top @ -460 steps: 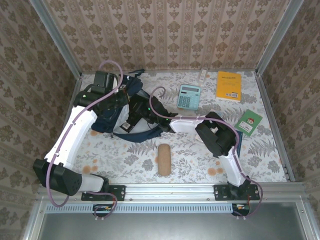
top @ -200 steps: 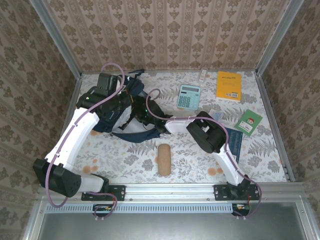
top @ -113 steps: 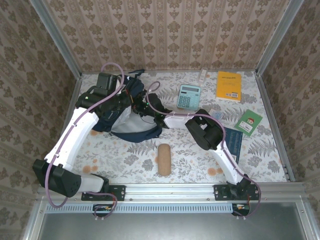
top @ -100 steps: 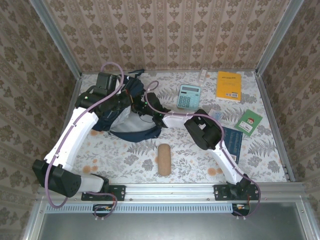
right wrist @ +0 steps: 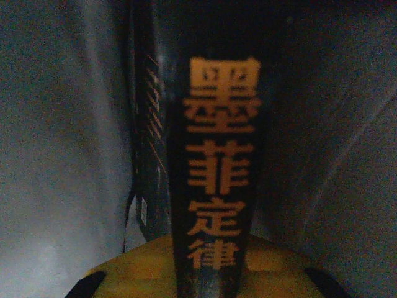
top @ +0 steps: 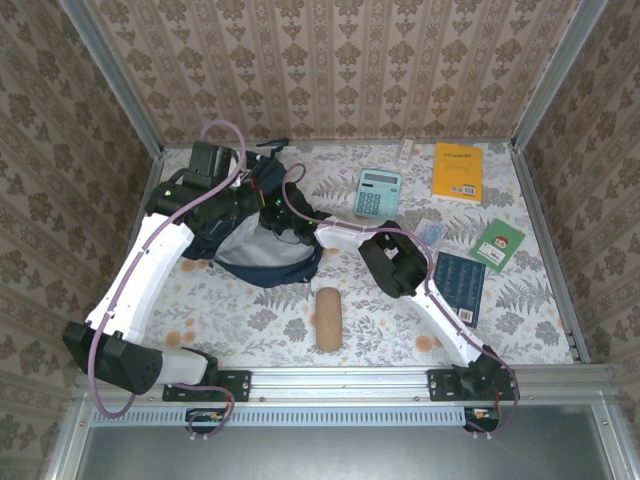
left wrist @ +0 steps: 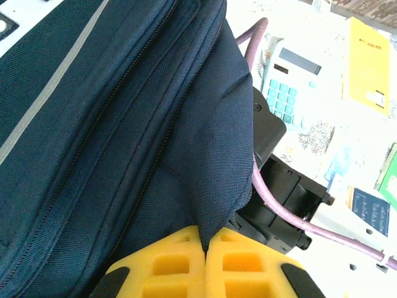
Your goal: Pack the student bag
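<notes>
over on the left, the left arm [top: 150, 260] stretches up the table to the student bag [top: 278, 268], which lies at the far left of the flowered table [top: 240, 320], mouth open, pale grey lining [top: 248, 245] showing from above. in the wrist view the left gripper [left wrist: 205, 243] is clenched tight: yellow fingers [left wrist: 167, 264] pressed together with a fold of the bag's navy fabric pinched between them, a white stripe running across the cloth above.

moving right, the right arm [top: 400, 265] bends across from its base and plunges its wrist into the bag's opening. inside, it's dim: the right gripper [right wrist: 211, 276] sits low in the frame with a black book [right wrist: 220, 155] standing between its yellow fingers [right wrist: 136, 264], spine toward the camera, orange characters running down it, grey lining on either side. clamped on that book or let go of it? cannot tell from here.

near the front edge, just right of the bag, lies a tan roll [top: 328, 318], apart from everything. further back, a teal calculator [top: 379, 192]. then a yellow book [top: 458, 171] at the far edge, a dark blue booklet [top: 460, 287] beside the right arm, and a green booklet [top: 498, 244] furthest right.
</notes>
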Controlling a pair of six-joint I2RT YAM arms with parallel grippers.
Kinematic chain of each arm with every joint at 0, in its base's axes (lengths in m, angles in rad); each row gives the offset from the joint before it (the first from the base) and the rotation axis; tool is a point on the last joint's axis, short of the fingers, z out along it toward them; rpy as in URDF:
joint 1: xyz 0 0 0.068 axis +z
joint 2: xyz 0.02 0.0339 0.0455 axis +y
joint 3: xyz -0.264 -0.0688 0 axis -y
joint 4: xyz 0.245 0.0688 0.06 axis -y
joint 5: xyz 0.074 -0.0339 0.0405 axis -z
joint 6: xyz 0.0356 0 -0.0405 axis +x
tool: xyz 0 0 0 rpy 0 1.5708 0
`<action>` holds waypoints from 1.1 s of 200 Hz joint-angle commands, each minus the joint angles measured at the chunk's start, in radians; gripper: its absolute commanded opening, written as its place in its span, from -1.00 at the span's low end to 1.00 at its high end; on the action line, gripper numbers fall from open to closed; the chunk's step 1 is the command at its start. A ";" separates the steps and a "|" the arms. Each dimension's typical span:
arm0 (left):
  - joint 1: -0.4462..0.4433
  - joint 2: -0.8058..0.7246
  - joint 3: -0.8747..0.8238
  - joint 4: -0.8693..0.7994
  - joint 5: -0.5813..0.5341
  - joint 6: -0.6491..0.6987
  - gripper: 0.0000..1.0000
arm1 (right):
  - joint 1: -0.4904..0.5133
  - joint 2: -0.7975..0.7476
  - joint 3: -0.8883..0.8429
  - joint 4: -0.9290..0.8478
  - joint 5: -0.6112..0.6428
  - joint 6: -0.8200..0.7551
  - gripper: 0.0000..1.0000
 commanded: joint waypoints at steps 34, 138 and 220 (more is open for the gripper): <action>0.015 -0.052 0.002 0.086 0.037 0.017 -1.00 | -0.015 -0.131 -0.088 -0.059 0.037 -0.077 0.02; 0.072 -0.060 -0.036 0.109 0.046 0.027 -1.00 | -0.039 -0.379 -0.489 0.051 -0.041 -0.098 0.11; 0.097 -0.004 0.088 0.104 0.183 -0.006 -1.00 | 0.032 -0.239 -0.361 0.232 -0.071 0.026 0.09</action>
